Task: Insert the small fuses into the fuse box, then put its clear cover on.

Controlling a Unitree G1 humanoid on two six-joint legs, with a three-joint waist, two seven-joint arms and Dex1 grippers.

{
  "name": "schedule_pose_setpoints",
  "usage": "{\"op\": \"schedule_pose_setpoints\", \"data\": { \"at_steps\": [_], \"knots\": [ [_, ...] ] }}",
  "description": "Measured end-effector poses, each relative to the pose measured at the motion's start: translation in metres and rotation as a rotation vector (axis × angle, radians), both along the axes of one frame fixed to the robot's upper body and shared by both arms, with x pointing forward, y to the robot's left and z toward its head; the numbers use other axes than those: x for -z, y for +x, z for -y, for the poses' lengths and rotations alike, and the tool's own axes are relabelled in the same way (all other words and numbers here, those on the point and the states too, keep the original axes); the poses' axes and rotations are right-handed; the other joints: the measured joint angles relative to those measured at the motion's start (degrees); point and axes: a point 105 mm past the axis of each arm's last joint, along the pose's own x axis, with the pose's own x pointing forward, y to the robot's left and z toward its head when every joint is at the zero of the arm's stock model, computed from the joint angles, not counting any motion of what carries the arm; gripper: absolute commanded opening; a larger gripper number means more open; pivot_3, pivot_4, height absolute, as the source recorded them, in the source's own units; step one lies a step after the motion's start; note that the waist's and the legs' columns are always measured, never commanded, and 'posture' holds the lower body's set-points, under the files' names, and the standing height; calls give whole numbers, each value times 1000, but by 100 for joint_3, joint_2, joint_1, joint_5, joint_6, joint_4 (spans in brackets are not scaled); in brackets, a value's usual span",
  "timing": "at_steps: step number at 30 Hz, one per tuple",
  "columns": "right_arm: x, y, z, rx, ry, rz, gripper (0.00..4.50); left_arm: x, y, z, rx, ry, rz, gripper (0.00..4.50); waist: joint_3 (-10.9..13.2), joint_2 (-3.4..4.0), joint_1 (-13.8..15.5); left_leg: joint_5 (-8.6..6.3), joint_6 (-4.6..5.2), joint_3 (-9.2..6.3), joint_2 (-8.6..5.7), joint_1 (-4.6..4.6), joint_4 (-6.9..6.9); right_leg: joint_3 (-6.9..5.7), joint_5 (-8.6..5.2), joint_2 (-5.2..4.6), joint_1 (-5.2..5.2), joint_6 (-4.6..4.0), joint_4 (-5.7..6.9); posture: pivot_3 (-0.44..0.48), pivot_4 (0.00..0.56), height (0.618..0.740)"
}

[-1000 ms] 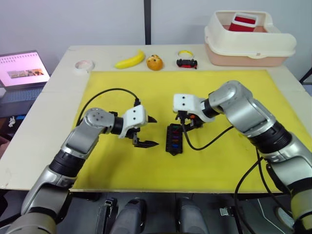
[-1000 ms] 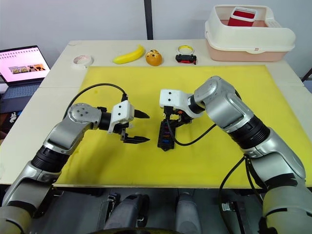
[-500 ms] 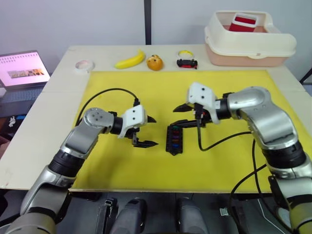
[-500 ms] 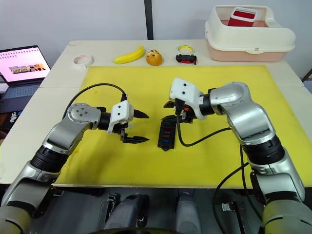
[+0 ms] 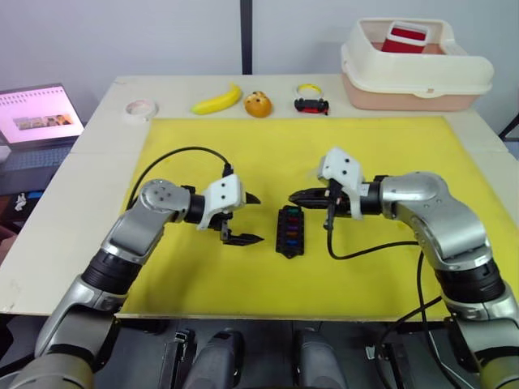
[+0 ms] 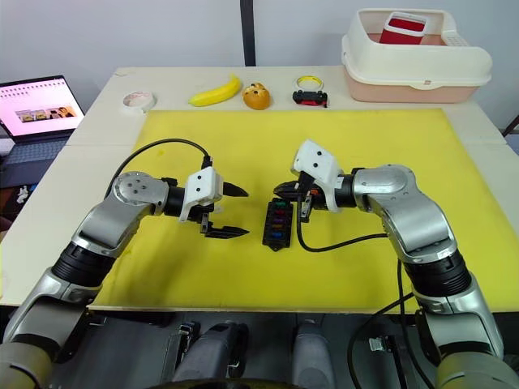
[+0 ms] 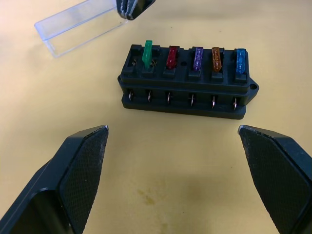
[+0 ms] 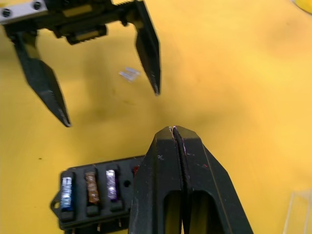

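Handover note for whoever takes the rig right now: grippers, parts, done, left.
Left gripper: open, empty, beside the fuse box on the yellow mat.
Right gripper: shut, empty, hovering at the far end of the box.
Fuses: five stand in the box, green, red, purple, orange, blue. The green one stands higher than the rest and may not be fully seated.
Clear cover: lying on the mat next to the box, not on it.
Left: check the green fuse, put the loose clear fuse from the mat into the empty slot, then fit the cover.

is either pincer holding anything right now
No. The left pincer is open beside the fuse box, and the right pincer is shut with nothing between its fingers.
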Motion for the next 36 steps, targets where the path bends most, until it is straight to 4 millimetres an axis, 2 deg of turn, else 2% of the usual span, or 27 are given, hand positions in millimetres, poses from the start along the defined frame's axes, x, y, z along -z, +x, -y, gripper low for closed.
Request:
{"op": "schedule_pose_setpoints", "data": {
  "at_steps": [9, 23, 36],
  "knots": [
    [18, 5, 4, 53, 39, -41, 25, 1, 0, 0, -2, 0, -4, 4500, 0, 0, -2, 0, 0, 0, 0, 0, 0, 0, 0, 0, 0, 0, 0, 0, 150, 740],
    [20, 3, 1, 48, 71, -54, 25, 1, 0, 0, -3, 0, -5, 4500, 0, 0, -2, 0, 0, 0, 0, 0, 0, 0, 0, 0, 0, 0, 0, 0, 150, 740],
    [41, 4, 1, 43, 37, -55, 25, 1, 0, 0, -4, 1, -7, 4500, -6, -5, 9, -2, 3, -1, 0, 40, -5, 0, 0, 1, 45, 0, -7, 0, 150, 740]
  ]
}}
